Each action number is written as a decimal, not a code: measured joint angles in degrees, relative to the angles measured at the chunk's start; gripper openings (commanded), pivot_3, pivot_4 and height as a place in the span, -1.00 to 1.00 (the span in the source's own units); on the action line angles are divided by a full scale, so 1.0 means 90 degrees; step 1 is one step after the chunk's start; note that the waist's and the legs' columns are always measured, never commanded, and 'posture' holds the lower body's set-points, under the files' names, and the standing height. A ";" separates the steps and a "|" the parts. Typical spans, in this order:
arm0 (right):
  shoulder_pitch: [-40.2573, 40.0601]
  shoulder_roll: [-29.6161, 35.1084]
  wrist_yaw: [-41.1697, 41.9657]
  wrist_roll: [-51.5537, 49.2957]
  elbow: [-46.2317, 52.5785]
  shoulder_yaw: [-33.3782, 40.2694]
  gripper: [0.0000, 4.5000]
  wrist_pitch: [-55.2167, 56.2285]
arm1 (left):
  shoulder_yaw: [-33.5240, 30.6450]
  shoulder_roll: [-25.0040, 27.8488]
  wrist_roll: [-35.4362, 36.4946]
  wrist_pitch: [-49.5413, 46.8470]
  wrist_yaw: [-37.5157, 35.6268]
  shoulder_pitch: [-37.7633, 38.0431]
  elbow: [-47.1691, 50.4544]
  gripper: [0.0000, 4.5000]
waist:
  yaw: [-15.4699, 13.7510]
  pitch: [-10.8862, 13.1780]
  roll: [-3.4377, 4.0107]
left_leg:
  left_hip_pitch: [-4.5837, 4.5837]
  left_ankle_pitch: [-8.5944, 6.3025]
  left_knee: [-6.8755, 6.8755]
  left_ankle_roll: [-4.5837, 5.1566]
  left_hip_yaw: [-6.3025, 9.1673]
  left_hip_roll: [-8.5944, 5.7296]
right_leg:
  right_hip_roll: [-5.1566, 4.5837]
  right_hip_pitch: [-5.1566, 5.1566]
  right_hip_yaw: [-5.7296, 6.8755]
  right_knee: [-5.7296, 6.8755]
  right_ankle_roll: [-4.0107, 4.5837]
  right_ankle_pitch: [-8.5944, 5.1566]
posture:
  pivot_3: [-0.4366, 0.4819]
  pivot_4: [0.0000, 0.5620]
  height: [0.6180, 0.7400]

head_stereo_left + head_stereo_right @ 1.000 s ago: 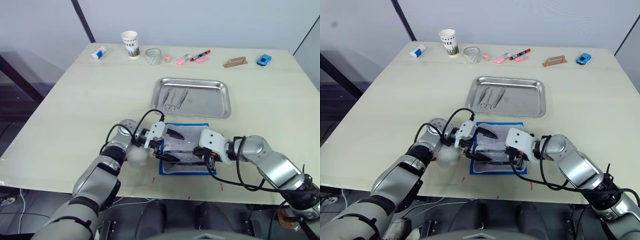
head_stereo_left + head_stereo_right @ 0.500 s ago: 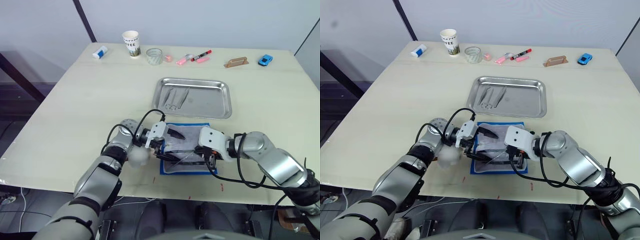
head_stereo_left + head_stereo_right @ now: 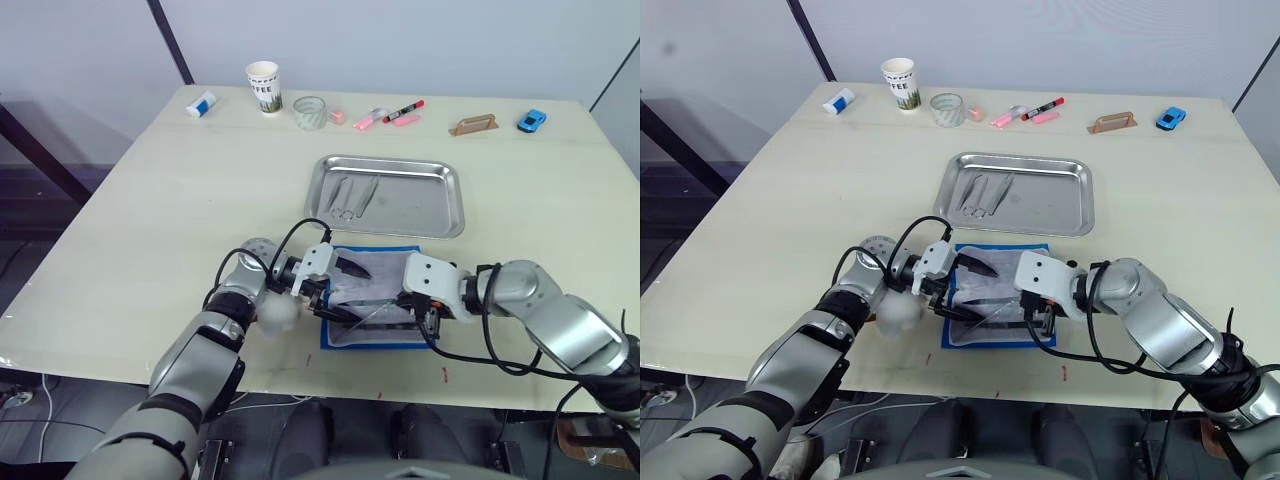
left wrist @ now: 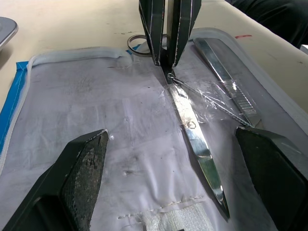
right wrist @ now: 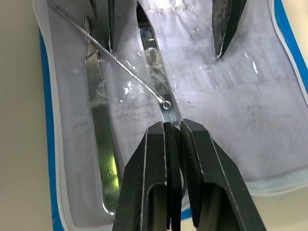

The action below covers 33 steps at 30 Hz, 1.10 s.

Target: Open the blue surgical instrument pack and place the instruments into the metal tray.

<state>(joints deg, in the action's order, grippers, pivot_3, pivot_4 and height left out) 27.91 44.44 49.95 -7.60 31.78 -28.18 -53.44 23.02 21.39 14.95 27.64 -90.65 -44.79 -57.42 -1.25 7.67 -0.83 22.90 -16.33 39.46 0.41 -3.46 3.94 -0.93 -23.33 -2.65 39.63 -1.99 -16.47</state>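
Note:
The blue surgical instrument pack (image 3: 372, 254) lies open near the table's front edge, pale lining up. On the lining rest scissors (image 4: 192, 139), a flat slim tool (image 5: 101, 134) and a thin wire probe (image 5: 120, 67). My left gripper (image 3: 343, 292) is open over the pack's left side, one finger on either side of the scissors' blades. My right gripper (image 5: 172, 126) comes in from the pack's right side and is shut on the scissors near their handle end. The metal tray (image 3: 425, 205) sits just behind the pack, with a few silver instruments (image 3: 350, 196) in its left half.
Along the far edge stand a paper cup (image 3: 262, 85), a glass (image 3: 308, 111), pink and red markers (image 3: 390, 115), a brown block (image 3: 470, 125), a blue toy car (image 3: 531, 120) and a small white bottle (image 3: 200, 104). The table's front edge runs close below the pack.
My right forearm has swung slightly outward. Both grippers remain in place on the pack and the scissors have not visibly moved.

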 measured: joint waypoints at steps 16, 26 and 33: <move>-0.0550 0.0752 0.0311 -0.0343 0.0073 0.0847 -0.91 0.0604 | -0.0005 0.0023 -0.0011 -0.0013 0.0001 -0.0002 -0.0002 1.00 | 0.0001 0.0000 0.0000 | 0.0001 0.0000 -0.0001 0.0000 0.0010 -0.0008 | -0.0002 0.0010 0.0002 -0.0013 -0.0002 0.0000 | -0.05 -0.47 0.64; -0.1198 0.1168 0.0523 -0.0533 -0.0010 0.1629 -0.91 0.1168 | -0.0005 0.0013 -0.0024 -0.0030 0.0002 -0.0002 -0.0003 1.00 | 0.0015 -0.0001 0.0002 | -0.0001 0.0000 -0.0003 0.0000 0.0034 -0.0012 | 0.0000 0.0034 0.0015 -0.0048 -0.0003 0.0000 | -0.05 -0.47 0.64; -0.1774 0.1469 0.0559 -0.0650 0.0089 0.2336 -0.91 0.1476 | -0.0003 -0.0005 -0.0035 -0.0036 0.0003 0.0004 -0.0008 1.00 | 0.0026 -0.0005 0.0009 | -0.0008 0.0000 -0.0006 0.0001 0.0062 -0.0013 | 0.0002 0.0069 0.0037 -0.0083 -0.0004 0.0001 | -0.05 -0.47 0.64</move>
<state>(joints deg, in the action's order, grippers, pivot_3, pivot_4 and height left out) 11.95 57.66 54.98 -13.45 32.59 -7.15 -40.15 23.00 21.35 14.63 27.32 -90.62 -44.75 -57.49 -1.02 7.63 -0.75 22.84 -16.33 39.40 0.41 -2.90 3.82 -0.91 -22.70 -2.32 38.89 -2.02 -16.46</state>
